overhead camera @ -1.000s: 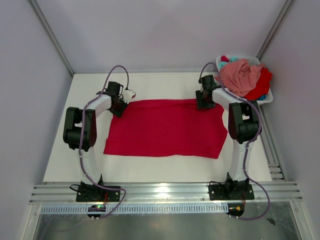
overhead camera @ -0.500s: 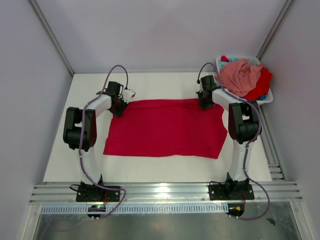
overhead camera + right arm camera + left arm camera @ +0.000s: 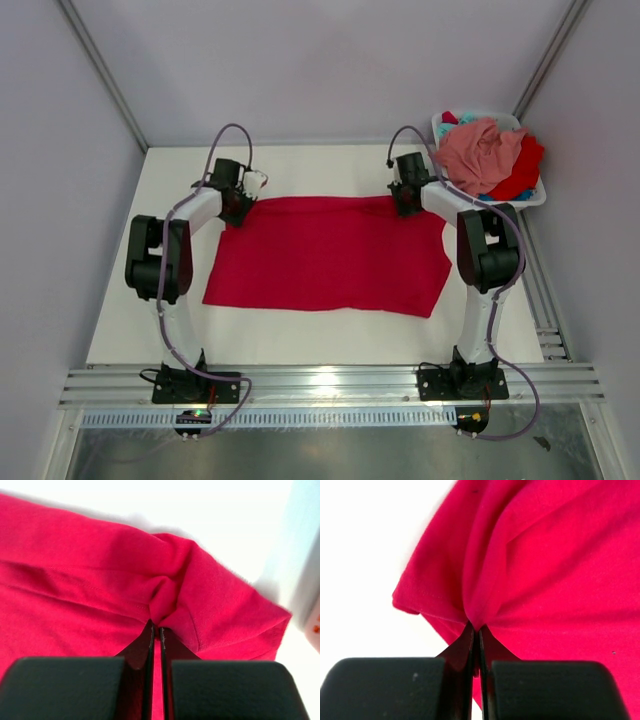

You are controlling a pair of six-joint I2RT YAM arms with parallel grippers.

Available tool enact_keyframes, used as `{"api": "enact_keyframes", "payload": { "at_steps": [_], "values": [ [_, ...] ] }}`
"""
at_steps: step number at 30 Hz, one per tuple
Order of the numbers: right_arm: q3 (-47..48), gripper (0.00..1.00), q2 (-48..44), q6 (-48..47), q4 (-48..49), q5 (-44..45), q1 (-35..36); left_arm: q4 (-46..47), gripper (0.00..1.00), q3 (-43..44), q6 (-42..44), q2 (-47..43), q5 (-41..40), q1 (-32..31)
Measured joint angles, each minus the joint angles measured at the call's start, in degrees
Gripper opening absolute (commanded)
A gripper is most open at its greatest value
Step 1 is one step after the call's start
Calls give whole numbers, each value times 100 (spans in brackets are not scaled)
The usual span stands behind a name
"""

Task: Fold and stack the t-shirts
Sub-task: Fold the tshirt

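A white table [image 3: 310,165] boxed in by pale walls carries the work. The red t-shirt [image 3: 330,255] lies spread flat across it, reaching from one claw to the other and back toward the arm bases behind them. The left claw [image 3: 476,628] is clenched on a pinch of the far-left corner, with folds fanning away from its tips and bare table just to its left. The right claw [image 3: 156,626] is clamped the same way on a bunch of the far-right corner, a stitched hem running just beside its tips. Near that claw, to its right, sits the white basket [image 3: 535,200], where the salmon pink t-shirt [image 3: 480,150] is heaped over more red cloth and a scrap of teal.

Judging by how it puckers at each pinch, the red cloth is light, limp and not slippery; it will likely sag between the two grips and drag on the table. Two corners of one edge look like the right hold. Each pinch ought to catch every layer, or a loose one may drop away; raising both corners evenly should keep the edge straight.
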Motion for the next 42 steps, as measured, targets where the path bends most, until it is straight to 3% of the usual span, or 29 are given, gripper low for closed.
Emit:
{"api": "enact_keyframes", "payload": {
  "at_steps": [20, 21, 24, 28, 30, 32, 34, 35, 36, 42],
  "values": [
    [649, 3, -304, -914, 146, 302, 212, -136, 0, 632, -101, -297, -431, -4],
    [647, 3, -304, -916, 111, 302, 208, -227, 1, 675, -61, -297, -420, -4],
    [595, 3, -317, -916, 72, 302, 208, -492, 18, 868, 24, -295, -413, -4],
    [490, 3, -321, -916, 26, 299, 208, -592, 21, 986, 76, -295, -323, -4],
    [468, 3, -321, -916, 11, 299, 208, -651, 32, 990, 85, -293, -251, -4],
    [461, 3, -323, -916, 7, 297, 208, -728, 35, 1023, 98, -262, -199, -4],
    [452, 3, -332, -916, 7, 295, 208, -780, 30, 1067, 105, -214, -170, -4],
    [448, 3, -337, -916, 7, 295, 208, -807, 7, 1082, 109, -192, -164, -4],
    [439, 3, -348, -916, 7, 295, 208, -820, 0, 1093, 98, -173, -155, -4],
    [402, 3, -361, -916, 9, 297, 208, -874, 0, 1097, 136, -157, -68, -4]
  ]
}}
